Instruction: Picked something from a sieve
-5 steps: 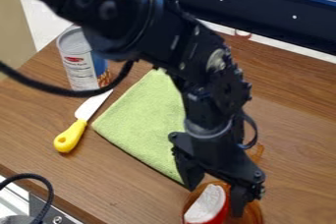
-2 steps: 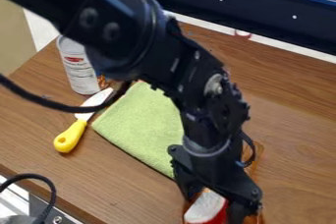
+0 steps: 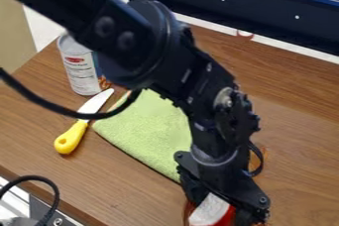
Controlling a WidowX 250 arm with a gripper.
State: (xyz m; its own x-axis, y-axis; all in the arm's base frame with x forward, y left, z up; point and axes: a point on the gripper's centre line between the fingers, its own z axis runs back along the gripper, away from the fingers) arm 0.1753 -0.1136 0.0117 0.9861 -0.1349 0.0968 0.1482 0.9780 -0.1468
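Camera view: the claw [image 3: 218, 207] points downward at the bottom edge of the frame, right of centre, with the red-and-white piece [image 3: 210, 211] directly at its working end. Whether the claw is open or closed on the piece cannot be told. The piece sits within the amber container [image 3: 254, 161], presumably the sieve, mostly hidden by the arm [image 3: 222, 101]. The steep approach likely serves to clear the container's rim; a straight lift would preserve that clearance, while sideways travel could catch the wall and drag the container. The green cloth [image 3: 149, 131], centre of the frame, lies flat and should not obstruct the lift. At left, the knife [image 3: 71, 138] rests flat on the counter [image 3: 119, 183], yellow handle toward the lower left. The can [image 3: 80, 69] stands upright at upper left, partly behind the arm. The slack cable [image 3: 43, 102] crosses above the knife in the frame; allow it free travel, since a low swing could snag the can.
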